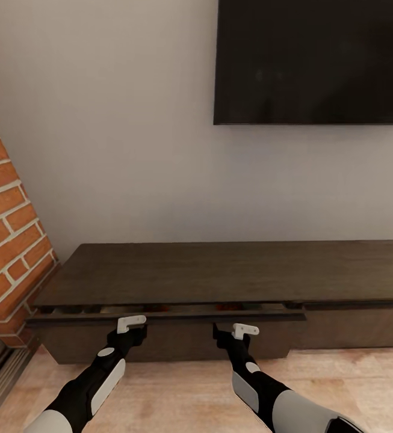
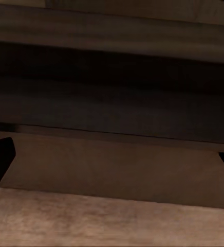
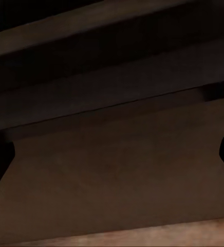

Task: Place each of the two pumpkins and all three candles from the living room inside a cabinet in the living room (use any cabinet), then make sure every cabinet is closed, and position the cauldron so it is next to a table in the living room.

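Cabinet (image 1: 220, 273) drawer front slightly ajar; both end effectors (image 1: 131, 325) (image 1: 237, 330) spread wide against it, holding nothing

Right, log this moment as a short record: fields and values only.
setting: low dark-brown cabinet against a grey wall, wall-mounted TV above, brick column at its left end
cabinet left front: pulled slightly out, a narrow gap under the slab top
contents: dim shapes show through the gap, too dark to identify
left gripper: at the left front's upper edge, jaws spread, holding nothing
right gripper: at the same front's upper edge, jaws spread, holding nothing
floor: light wood
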### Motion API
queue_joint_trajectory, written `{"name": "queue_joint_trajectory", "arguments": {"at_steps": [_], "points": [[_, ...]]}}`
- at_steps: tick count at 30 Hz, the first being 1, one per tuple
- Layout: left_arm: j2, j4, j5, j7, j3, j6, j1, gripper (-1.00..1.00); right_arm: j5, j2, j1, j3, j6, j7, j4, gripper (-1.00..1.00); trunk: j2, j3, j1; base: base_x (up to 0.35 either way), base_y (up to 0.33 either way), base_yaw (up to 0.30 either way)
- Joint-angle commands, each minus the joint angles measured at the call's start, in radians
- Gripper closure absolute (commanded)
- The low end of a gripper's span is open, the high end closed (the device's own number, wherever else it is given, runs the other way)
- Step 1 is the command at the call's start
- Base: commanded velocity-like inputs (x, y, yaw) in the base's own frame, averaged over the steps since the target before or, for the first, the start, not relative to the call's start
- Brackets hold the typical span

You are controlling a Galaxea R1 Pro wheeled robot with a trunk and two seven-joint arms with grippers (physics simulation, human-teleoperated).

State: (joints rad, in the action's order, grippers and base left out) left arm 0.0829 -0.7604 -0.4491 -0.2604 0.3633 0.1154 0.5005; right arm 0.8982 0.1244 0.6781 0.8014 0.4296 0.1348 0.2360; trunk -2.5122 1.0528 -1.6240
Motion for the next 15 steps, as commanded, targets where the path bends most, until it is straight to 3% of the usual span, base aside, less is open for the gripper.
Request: {"name": "queue_joint_trajectory", "arguments": {"at_steps": [1, 7, 15], "points": [[0.001, -0.003, -0.003, -0.008, 0.006, 0.003, 0.001, -1.0, 0.004, 0.0, 0.001, 0.009, 0.003, 0.008, 0.0, -1.0, 0.0, 0.001, 0.0, 0.31, 0.0, 0.0], [0.002, -0.005, -0.003, -0.008, 0.006, 0.002, 0.001, -1.0, 0.004, 0.0, 0.001, 0.009, 0.003, 0.008, 0.0, -1.0, 0.0, 0.001, 0.0, 0.24, 0.0, 0.0], [0.002, -0.008, -0.003, -0.009, 0.008, 0.002, 0.001, -1.0, 0.004, 0.0, 0.001, 0.009, 0.003, 0.008, 0.0, -1.0, 0.0, 0.001, 0.0, -0.037, 0.0, 0.0]]}}
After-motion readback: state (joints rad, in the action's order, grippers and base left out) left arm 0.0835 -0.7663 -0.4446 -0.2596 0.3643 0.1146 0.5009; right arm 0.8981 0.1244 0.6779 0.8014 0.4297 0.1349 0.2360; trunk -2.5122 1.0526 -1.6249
